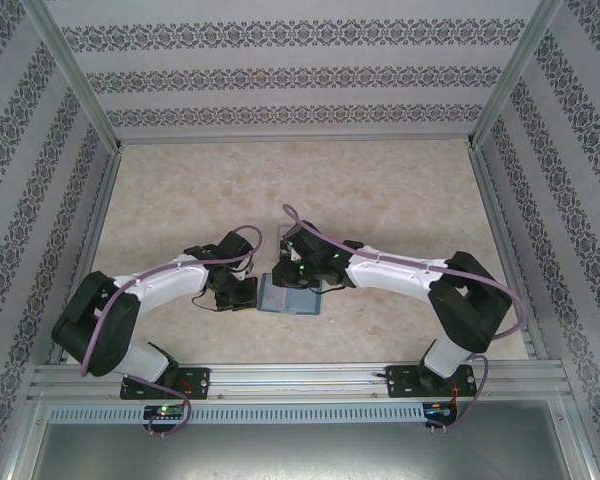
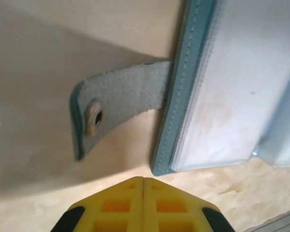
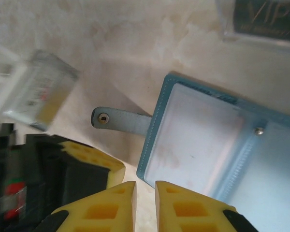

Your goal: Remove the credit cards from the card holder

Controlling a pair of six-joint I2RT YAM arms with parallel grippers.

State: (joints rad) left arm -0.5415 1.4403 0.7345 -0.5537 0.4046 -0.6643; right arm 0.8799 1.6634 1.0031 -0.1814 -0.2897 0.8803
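the wallet [image 1: 285, 298] lies open on the table [image 1: 380, 200], pale inside up, near the table's 6 o'clock edge, between the two arms. its tab [image 2: 125, 94] sticks out toward 9 o'clock in both wrist views and curls up off the table, with its snap [image 2: 93, 116] showing. the left jaws are pressed together with nothing between them, just off the wallet's 9 o'clock side by the tab. one left finger [image 3: 89, 162] shows at 8 o'clock in the right wrist view. the right jaws stand a narrow slit apart, pinching nothing, over the wallet's 12 o'clock edge in the top view. a dark card [image 3: 266, 14] lettered vip sits in a clear tray [image 3: 224, 21] at 1 o'clock of the right wrist view, apart from the wallet.
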